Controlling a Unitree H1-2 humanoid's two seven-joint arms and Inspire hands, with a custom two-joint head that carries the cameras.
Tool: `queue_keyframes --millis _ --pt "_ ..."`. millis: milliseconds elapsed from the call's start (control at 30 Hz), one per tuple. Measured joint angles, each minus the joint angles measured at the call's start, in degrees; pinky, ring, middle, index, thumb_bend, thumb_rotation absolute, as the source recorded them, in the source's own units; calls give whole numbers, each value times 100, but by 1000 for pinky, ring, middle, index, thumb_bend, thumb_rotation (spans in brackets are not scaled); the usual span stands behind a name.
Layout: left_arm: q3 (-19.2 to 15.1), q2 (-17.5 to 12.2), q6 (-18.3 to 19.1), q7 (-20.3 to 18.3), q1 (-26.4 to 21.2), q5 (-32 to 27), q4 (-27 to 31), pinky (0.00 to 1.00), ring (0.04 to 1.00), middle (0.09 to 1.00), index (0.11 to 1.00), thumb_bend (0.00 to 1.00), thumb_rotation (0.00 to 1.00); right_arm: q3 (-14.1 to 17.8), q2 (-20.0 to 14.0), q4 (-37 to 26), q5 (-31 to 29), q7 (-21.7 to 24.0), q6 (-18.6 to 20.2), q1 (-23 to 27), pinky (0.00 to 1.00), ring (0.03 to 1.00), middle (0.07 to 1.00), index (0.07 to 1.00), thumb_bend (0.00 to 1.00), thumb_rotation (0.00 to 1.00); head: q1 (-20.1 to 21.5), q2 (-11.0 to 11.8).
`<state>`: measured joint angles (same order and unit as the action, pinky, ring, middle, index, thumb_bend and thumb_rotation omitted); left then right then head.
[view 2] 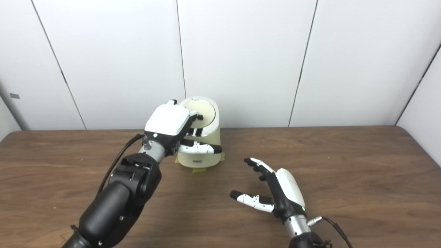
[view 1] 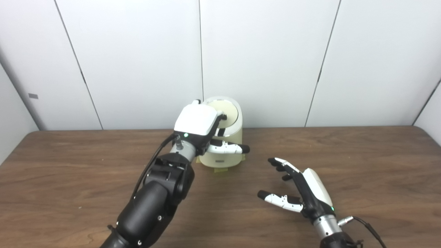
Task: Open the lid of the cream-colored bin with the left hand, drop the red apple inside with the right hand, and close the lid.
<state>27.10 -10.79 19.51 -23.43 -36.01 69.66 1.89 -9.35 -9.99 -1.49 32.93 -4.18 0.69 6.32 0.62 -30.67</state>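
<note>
The cream-colored bin [view 1: 235,133] stands at the back middle of the table, close to the wall. Its round lid [view 1: 231,112] lies on the slanted top and looks up. My left hand [view 1: 197,124] sits over the bin's left top, fingers resting on the lid and thumb stretched across the bin's front; it grips nothing. My right hand [view 1: 303,189] hovers low over the table to the bin's front right, open and empty, fingers spread. No red apple shows in either view.
The brown wooden table [view 1: 69,165] runs to a white panelled wall [view 1: 268,51] just behind the bin. Strips of yellow tape [view 1: 220,169] lie under the bin's base. A cable [view 1: 365,225] trails from the right wrist.
</note>
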Motion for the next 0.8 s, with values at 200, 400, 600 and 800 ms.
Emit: queue_keyframes --millis 200,400,600,800 --pt "-13 -6 -31 -14 8 15 -4 1000 869 786 801 981 1000 -2 -4 2 35 0 2 0 683 801 817 819 623 636 9 18" --pt "-37 -5 -50 9 23 -24 -46 1000 872 792 792 964 976 -9 1 -5 75 8 56 0 686 804 819 820 639 638 18 0" --pt "-55 -19 -88 24 56 -58 -65 1000 867 799 790 965 959 -9 19 -7 35 7 57 0 679 798 813 811 639 624 9 -26" --pt "-2 -40 -155 33 87 -14 -81 1000 870 795 795 975 961 -28 46 -15 63 6 57 0 689 800 809 809 640 623 35 -26"
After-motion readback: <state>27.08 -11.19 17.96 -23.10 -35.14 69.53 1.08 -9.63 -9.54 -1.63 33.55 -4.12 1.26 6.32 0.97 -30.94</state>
